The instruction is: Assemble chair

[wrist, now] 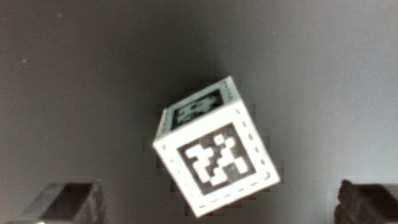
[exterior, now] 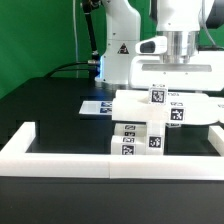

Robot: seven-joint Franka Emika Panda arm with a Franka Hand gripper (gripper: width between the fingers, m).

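A white robot arm is seen in the upper right of the exterior view, with its gripper (exterior: 178,58) pointing down behind a pile of white parts. In the wrist view the two dark fingertips (wrist: 64,203) are seen at the lower corners of the frame, far apart from each other. The jaws are wide open and nothing is held between them.

The chair parts (exterior: 150,118) are found in the middle and right of the exterior view, on the black table (exterior: 50,110). They are white blocks with black-and-white square tags on them. They are stacked close together, just behind the long white rail (exterior: 100,160) that runs along the lower part of the frame. How the parts are joined cannot be told.

In the wrist view one white post (wrist: 217,148) is seen in the middle of the frame. It is tilted, and a big square tag is shown on its end. It is not touched by either fingertip.

A flat marker board (exterior: 97,106) is seen on the table behind the pile, left of the middle.
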